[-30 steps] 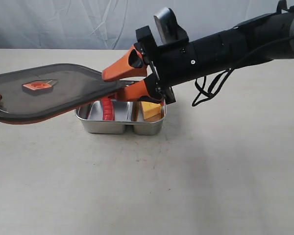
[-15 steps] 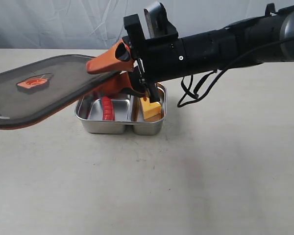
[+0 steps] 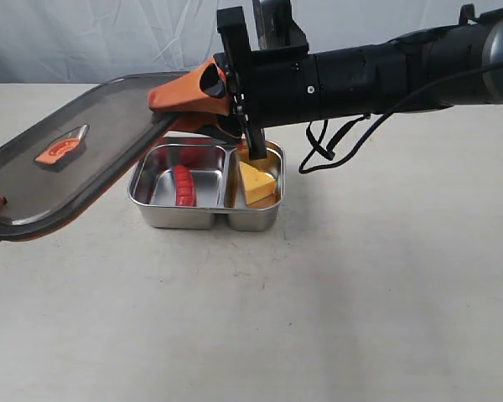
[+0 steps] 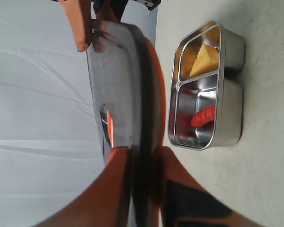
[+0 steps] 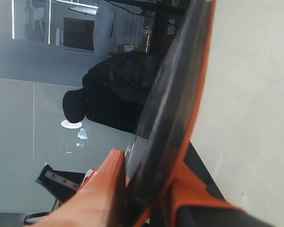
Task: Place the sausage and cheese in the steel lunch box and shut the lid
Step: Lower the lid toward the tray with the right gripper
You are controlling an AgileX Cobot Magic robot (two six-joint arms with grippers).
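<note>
Over the table [image 3: 360, 293], left fingers [image 4: 114, 189] and right fingers [image 3: 189, 90] clamp opposite lid [image 3: 109, 142] edges, clear of the lunch box [image 3: 184, 219].

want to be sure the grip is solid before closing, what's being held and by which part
The lid, gripped at its two opposite ends: the right pincer clamps the end nearest the lunch box, the left pincer the far end.

No writing, brand, number or sign can be read in any of the three views (the orange valve [image 3: 59, 152] on the lid [image 3: 121, 121] and the outer wall of the steel lunch box [image 3: 180, 219] look plain as far as can be seen, and the dim room behind in the right wrist view is too blurred to tell).
</note>
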